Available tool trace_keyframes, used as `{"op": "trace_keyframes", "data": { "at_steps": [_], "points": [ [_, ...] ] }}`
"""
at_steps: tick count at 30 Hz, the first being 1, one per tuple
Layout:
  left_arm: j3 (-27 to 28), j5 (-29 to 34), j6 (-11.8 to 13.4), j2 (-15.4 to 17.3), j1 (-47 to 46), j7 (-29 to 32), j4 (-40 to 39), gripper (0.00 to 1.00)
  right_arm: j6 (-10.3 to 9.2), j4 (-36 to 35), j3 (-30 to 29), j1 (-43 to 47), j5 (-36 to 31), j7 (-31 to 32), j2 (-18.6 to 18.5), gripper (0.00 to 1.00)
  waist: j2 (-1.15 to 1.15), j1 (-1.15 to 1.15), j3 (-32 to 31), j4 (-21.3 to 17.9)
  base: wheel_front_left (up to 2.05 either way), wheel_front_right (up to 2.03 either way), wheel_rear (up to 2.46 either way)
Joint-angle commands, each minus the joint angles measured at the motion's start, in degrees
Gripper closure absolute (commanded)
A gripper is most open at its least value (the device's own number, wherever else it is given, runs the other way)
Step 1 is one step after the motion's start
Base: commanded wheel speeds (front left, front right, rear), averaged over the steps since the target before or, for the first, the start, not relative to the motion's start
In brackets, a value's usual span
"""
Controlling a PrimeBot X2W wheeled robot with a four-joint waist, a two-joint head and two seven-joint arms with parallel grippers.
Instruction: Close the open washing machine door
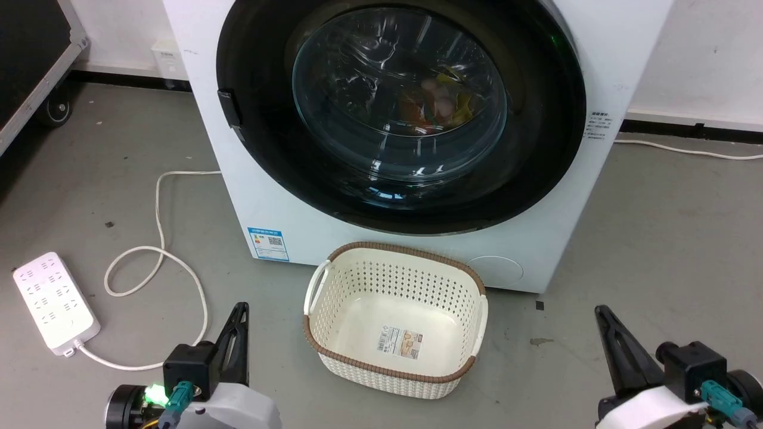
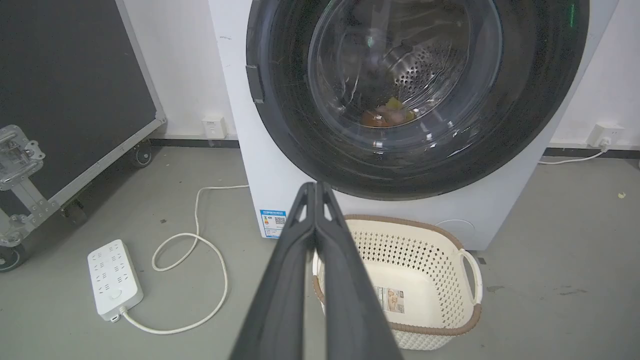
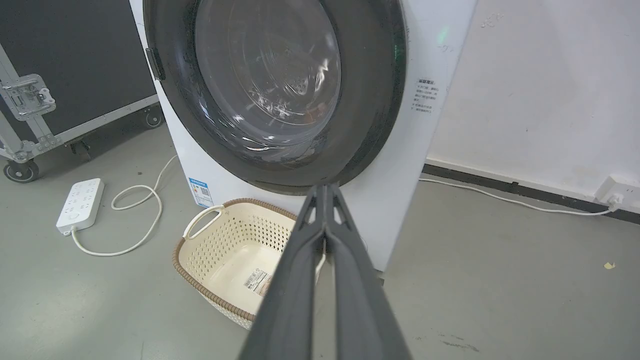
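Both pinched closed and empty, left hand point(image 1: 240, 308) and right hand point(image 1: 599, 311) flank basket point(image 1: 357, 286); washing machine door point(image 1: 548, 137) flush on washing machine point(image 1: 256, 196).

This looks like a robot test lab or workshop bay, not a home laundry: the washing machine point(image 1: 536, 238) stands alone on a bare grey concrete floor point(image 1: 656, 238) against a plain white wall point(image 3: 540, 90) with black skirting point(image 1: 685, 128). In the head view, a black, metal-edged flight case point(image 2: 75, 100) on castors sits at ten o'clock. A white power strip point(image 1: 55, 302) with its looped cable point(image 1: 161, 238) lies loose on the floor at eight o'clock, and a cream plastic basket point(image 1: 357, 280) sits at six.
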Motion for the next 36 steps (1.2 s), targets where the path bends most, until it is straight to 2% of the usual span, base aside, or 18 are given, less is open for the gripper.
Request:
{"op": "trace_keyframes", "data": {
  "at_steps": [1,36],
  "points": [
    [0.4,0.7,0.4,-0.1,-0.4,0.5,-0.5,1.0,-0.03,-0.4,0.2,-1.1,-0.3,0.3,0.2,1.0,0.0,0.0,0.0,0.0,0.0,0.0,0.0],
    [2.2,2.1,1.0,-0.5,-0.6,4.3,-2.7,1.0,-0.04,-0.7,2.1,-2.6,-0.9,4.1,0.3,1.0,0.0,0.0,0.2,-0.4,0.0,0.0,0.0]
  ]
}}
